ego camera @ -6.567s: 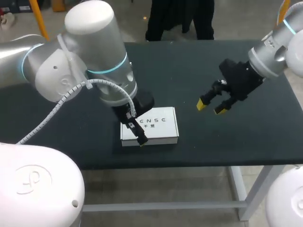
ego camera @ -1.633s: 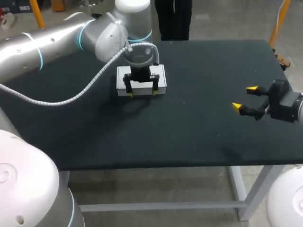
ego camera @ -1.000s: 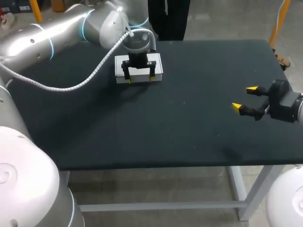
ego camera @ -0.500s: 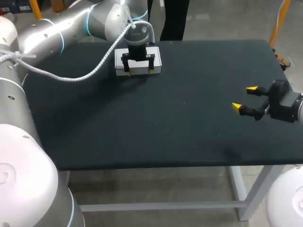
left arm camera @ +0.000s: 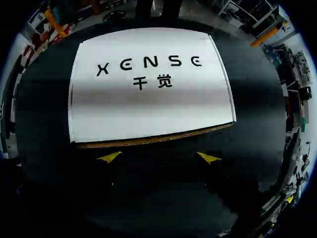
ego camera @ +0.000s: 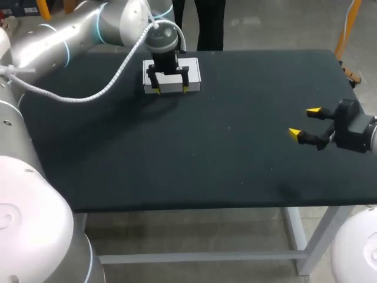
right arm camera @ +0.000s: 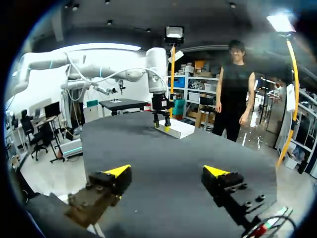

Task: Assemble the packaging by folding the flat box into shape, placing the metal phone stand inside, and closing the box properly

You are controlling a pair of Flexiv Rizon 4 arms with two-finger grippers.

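The white box (ego camera: 192,69) lies flat and closed on the black table (ego camera: 206,159), in its far left part, close to the far edge. Its printed top faces up, and in the left wrist view a thin brown strip runs along the near edge of the box (left arm camera: 148,99). The left gripper (ego camera: 171,90) hangs straight down over that near edge. Its fingers are spread, narrower than the box is long, and its yellow tips sit just short of the edge (left arm camera: 158,157); whether they touch it cannot be told. The right gripper (ego camera: 304,122) hovers over the table's right side, well apart from the box, its fingers spread wide with nothing between them (right arm camera: 166,173).
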